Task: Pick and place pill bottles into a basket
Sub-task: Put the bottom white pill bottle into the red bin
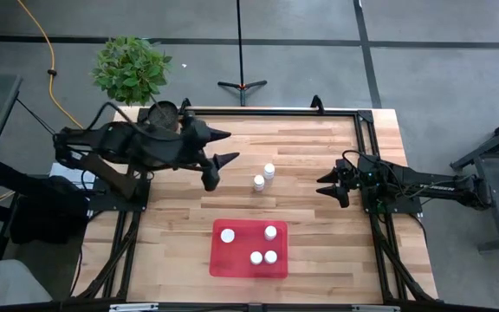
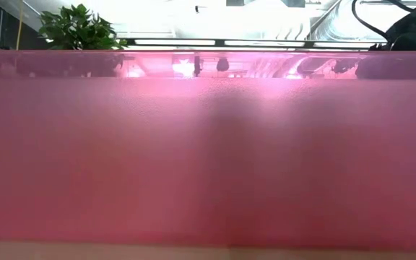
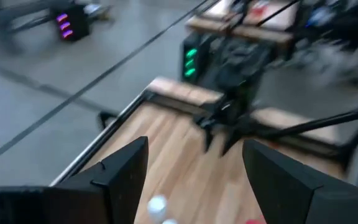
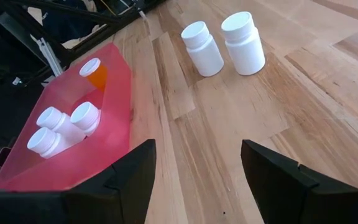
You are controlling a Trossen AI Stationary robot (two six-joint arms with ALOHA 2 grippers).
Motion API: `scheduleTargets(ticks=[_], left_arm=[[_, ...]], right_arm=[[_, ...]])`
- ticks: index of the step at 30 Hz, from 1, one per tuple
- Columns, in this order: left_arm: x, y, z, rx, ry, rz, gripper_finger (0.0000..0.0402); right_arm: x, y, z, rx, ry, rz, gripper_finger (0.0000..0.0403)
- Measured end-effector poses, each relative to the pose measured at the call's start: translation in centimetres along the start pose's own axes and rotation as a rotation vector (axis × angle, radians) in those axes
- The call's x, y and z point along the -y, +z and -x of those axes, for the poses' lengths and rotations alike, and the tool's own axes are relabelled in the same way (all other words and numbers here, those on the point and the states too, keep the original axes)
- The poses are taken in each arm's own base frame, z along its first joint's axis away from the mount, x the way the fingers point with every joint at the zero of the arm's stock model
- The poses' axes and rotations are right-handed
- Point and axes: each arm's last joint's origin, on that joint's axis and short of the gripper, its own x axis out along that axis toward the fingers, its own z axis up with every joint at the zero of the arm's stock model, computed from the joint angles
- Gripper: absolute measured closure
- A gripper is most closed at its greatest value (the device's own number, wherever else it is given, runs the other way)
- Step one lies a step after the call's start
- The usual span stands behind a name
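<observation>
Overhead, the left arm reaches from the left edge across the wooden surface [image 1: 301, 165], elbow raised beside a potted plant [image 1: 131, 68]. The left gripper [image 1: 219, 156] hangs over the surface with its jaws spread and empty, just left of two white pill bottles [image 1: 263, 177] standing upright, close together near mid-surface.

The right arm lies low along the right edge, extended toward the centre. The right gripper [image 1: 329, 184] sits near the surface, jaws spread and holding nothing, apart from the two bottles.

The red basket [image 1: 232, 260] rests at the near middle of the surface with four capped bottles [image 1: 259, 245] inside. The right wrist view shows one of them with an amber body [image 4: 96, 73]. In the low view the basket's translucent wall [image 2: 208, 152] fills almost the whole picture.
</observation>
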Motion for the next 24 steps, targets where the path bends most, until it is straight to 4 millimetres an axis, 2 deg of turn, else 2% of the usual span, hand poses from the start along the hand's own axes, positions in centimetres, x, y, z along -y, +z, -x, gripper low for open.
scheduleTargets(ticks=[3, 6, 11, 15, 19, 24], left_arm=[[-0.1, 0.0, 0.3, 0.06, -0.087, 0.01, 0.0109], [-0.6, -1.1, -0.5, 0.064, -0.134, 0.032, 0.011], [-2.3, -4.3, -3.3, 0.034, -0.192, 0.11, 0.0134], [-4.3, -6.0, -4.7, 0.014, -0.191, 0.167, 0.0163], [-5.8, -7.9, -6.5, -0.06, -0.152, 0.199, 0.0189], [-7.3, -10.2, -9.6, -0.188, -0.16, 0.217, 0.0215]], right_arm=[[0.0, 0.0, 0.0, 0.0, 0.0, 0.0, 0.0176], [0.0, 0.0, 0.0, 0.001, -0.001, 0.0, 0.0176], [0.0, 0.0, 0.0, 0.001, -0.001, -0.001, 0.0176], [0.0, 0.0, 0.0, -0.001, 0.003, -0.014, 0.0176], [0.0, 0.0, 0.0, -0.004, 0.009, -0.026, 0.0176], [0.0, 0.0, 0.0, -0.004, 0.01, -0.026, 0.0176]])
